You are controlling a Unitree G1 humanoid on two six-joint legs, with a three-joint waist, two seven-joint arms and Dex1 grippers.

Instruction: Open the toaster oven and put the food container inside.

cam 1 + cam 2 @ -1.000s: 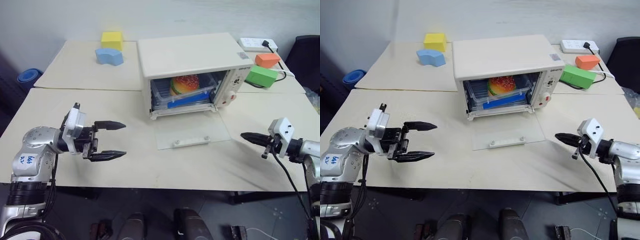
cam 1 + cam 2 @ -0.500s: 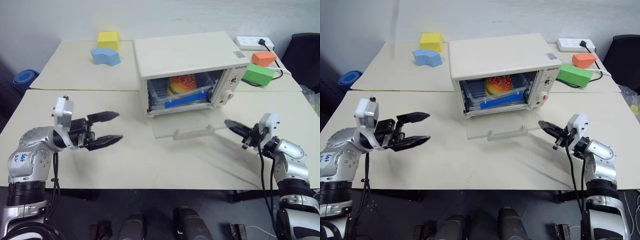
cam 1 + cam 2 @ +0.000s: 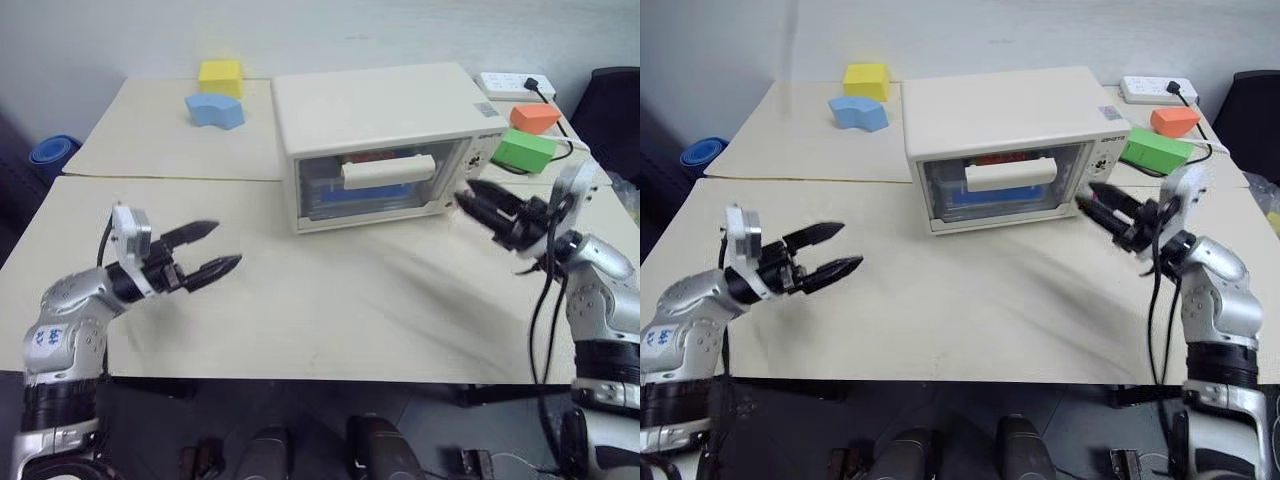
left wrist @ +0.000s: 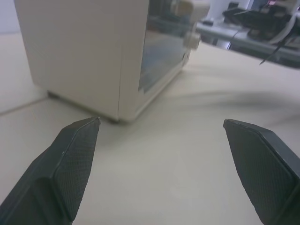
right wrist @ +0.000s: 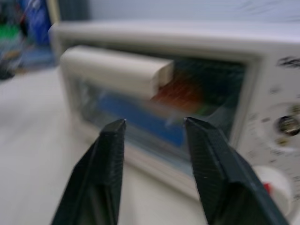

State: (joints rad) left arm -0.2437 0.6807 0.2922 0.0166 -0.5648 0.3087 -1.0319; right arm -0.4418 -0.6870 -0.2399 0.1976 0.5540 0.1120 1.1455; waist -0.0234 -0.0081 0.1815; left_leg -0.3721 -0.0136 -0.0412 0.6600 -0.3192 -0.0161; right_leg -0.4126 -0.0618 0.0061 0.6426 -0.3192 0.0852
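A wide cream bench fills most of the frame, with a second bench surface butted against it along the upper part. At upper centre sits the toaster oven, a large cream box whose glass-fronted door stands upright and shut, its cream bar handle across the window and its knob panel at the right end. Through the glass the food container shows as a clear box with a blue strip, a hint of red-orange above it; it sits inside the oven cavity. Judging from this, the container is in place and the door is closed, so the task looks essentially complete, with nothing left but drawing the arms clear. At right of centre the right gripper points toward the oven's lower right front corner, just beside the knob panel; its fingers are spread partway and grip nothing, and whether they touch the oven cannot be told. At lower left the left gripper hangs over bare bench, well apart from the oven, its fingers spread wide and empty. Along the upper edge lie smaller items: a green block and an orange block at upper right beside a white power strip, and a blue block and a yellow block at upper left.
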